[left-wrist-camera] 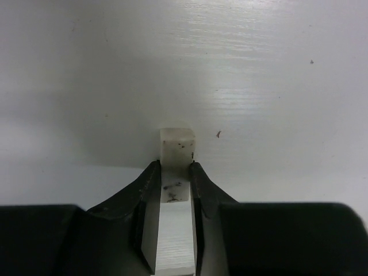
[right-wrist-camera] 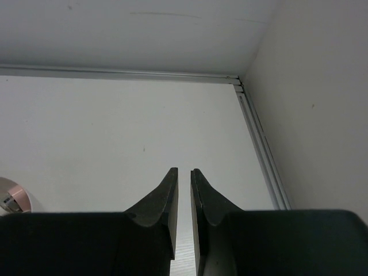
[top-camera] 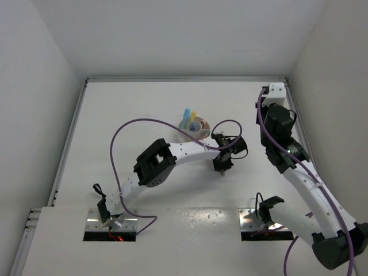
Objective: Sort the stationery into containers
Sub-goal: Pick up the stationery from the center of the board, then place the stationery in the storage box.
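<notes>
My left gripper (left-wrist-camera: 175, 168) is shut on a small whitish-grey eraser block (left-wrist-camera: 176, 144) with dark smudges; the block sticks out past the fingertips, close over the white table. In the top view this gripper (top-camera: 222, 167) points down, just right of and nearer than the round white organiser (top-camera: 202, 133). A light blue marker (top-camera: 186, 115) and a yellow marker (top-camera: 193, 114) stand in the organiser's far-left compartments. My right gripper (right-wrist-camera: 184, 172) is empty, its jaws nearly together, raised at the far right (top-camera: 275, 95). The organiser's edge (right-wrist-camera: 10, 198) shows at the lower left of the right wrist view.
White walls enclose the table on the left, back and right, with a metal rail (right-wrist-camera: 261, 144) along the right wall. The left arm's purple cable (top-camera: 144, 122) loops above the table near the organiser. Two metal base plates (top-camera: 109, 223) sit at the near edge.
</notes>
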Controlling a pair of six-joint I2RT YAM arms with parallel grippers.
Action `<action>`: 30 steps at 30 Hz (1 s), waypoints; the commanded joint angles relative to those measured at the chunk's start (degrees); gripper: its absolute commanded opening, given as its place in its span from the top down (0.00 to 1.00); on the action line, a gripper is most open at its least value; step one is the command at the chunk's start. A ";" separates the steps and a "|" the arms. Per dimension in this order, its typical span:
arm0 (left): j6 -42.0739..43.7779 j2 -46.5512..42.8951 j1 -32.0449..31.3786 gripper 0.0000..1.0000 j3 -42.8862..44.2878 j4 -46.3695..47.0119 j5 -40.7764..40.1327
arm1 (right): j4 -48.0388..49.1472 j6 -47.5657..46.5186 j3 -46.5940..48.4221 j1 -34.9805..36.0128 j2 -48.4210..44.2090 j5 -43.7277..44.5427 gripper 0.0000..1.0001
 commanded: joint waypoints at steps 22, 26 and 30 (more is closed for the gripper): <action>37.91 -59.34 7.30 1.00 -46.71 39.46 -8.39 | 2.29 1.01 -2.31 -0.21 -0.74 -2.47 0.86; 35.46 -66.92 17.33 1.00 -53.86 39.25 -11.10 | 2.90 0.48 -2.84 -0.21 -0.22 -3.08 0.86; 31.78 -65.53 22.00 1.00 -53.00 38.72 -12.17 | 2.90 0.48 -2.84 -0.21 1.01 -3.61 0.87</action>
